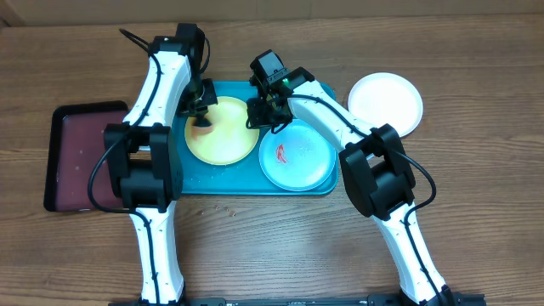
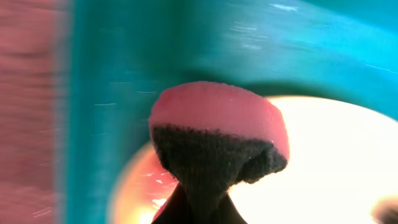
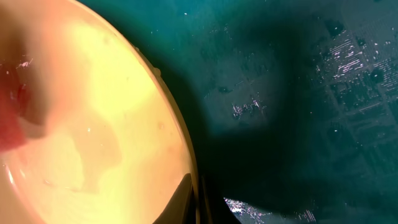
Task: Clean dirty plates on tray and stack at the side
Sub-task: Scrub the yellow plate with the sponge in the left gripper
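Observation:
The teal tray (image 1: 197, 185) holds the yellow-green plate (image 1: 225, 140) on its left and the pale blue plate (image 1: 302, 161), with a red smear, on its right. The white plate (image 1: 387, 102) lies on the table at the right, off the tray. My left gripper (image 1: 202, 115) is shut on a pink and black sponge (image 2: 217, 134) that presses on the yellow-green plate's (image 2: 323, 168) left part. My right gripper (image 1: 259, 115) is shut on that plate's right rim (image 3: 186, 168), one finger on each side of the rim.
A dark maroon tray (image 1: 81, 157) with a black rim lies left of the teal tray. The wooden table runs on in front of both trays. The teal tray floor (image 3: 298, 93) is wet.

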Robot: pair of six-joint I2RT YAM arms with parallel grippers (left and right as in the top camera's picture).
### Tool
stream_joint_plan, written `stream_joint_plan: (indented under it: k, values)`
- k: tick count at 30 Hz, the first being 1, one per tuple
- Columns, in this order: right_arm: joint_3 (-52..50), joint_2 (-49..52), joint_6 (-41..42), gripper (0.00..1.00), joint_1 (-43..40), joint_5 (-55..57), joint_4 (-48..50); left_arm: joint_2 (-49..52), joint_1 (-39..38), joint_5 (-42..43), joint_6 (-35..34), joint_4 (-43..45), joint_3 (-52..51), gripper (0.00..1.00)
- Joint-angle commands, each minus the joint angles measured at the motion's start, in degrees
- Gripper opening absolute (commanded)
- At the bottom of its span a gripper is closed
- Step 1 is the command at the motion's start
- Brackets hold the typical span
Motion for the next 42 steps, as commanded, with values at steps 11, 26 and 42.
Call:
stream_joint_plan:
  k: [11,26,42]
  values:
    - [-1.16,1.6,-0.13,0.04,-0.02,2.21,-0.28,0.22,-3.87,17.2,8.09,3.13,-8.17,0.04]
    - [-1.16,1.6,-0.15,0.04,-0.13,2.71,-0.55,0.17,-2.45,-28.81,-2.51,-1.25,-6.86,0.04]
    - [9.73,-2.01,-3.37,0.04,0.42,7.63,-6.97,-0.68,7.13,3.85,-4.26,-14.29,25.77,0.04]
